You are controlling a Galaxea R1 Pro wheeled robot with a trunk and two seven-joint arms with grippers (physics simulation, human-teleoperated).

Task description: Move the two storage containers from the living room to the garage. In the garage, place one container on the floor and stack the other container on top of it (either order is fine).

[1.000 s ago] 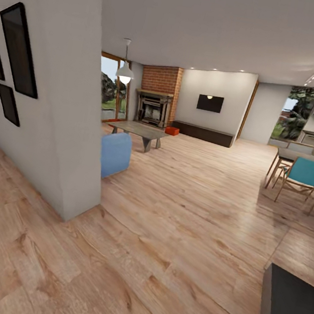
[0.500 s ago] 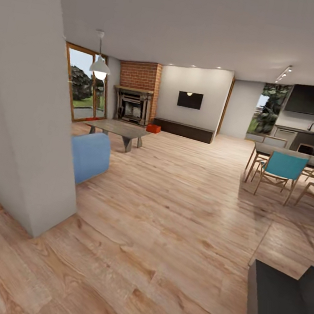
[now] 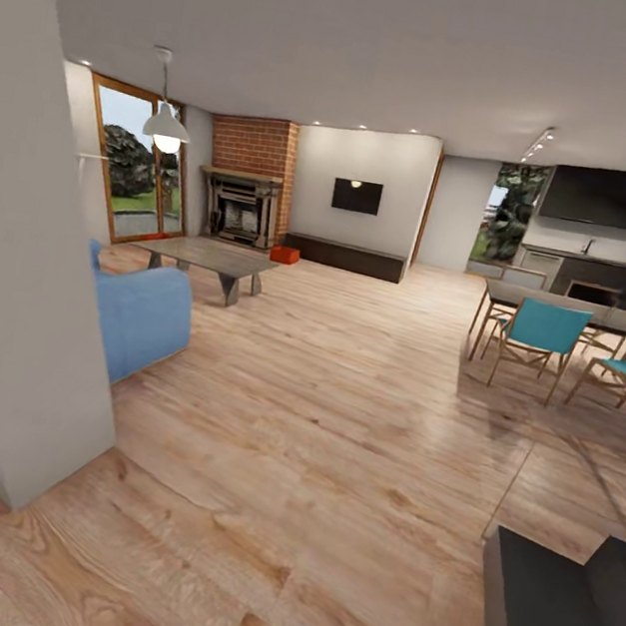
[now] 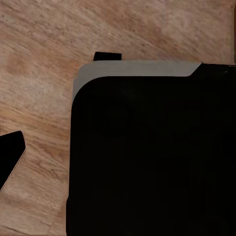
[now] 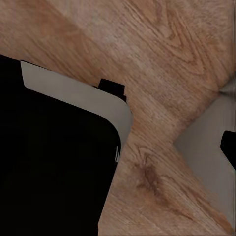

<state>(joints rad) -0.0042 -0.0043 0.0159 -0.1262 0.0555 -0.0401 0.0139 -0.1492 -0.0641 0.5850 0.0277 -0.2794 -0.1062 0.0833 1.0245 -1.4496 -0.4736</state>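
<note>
Far across the living room's light wood floor, an orange-red storage container (image 3: 284, 254) sits on the planks beside the brick fireplace (image 3: 241, 206). At this distance it reads as one small block, and I cannot tell whether it is one container or two. Both wrist views look down on my black base and the wood floor. One dark fingertip (image 4: 11, 156) shows in the left wrist view and one dark fingertip (image 5: 229, 147) in the right wrist view. Nothing is held in either view.
A white wall corner (image 3: 33, 360) stands close at the left, with a blue sofa (image 3: 141, 316) and a low coffee table (image 3: 210, 258) behind it. A dining table with teal chairs (image 3: 542, 334) is at the right. A dark box-like fixture is at lower right.
The whole view has shifted as I roll and turn. The black wall frames have left the picture, the wall corner is nearer, and more of the dining and kitchen side shows.
</note>
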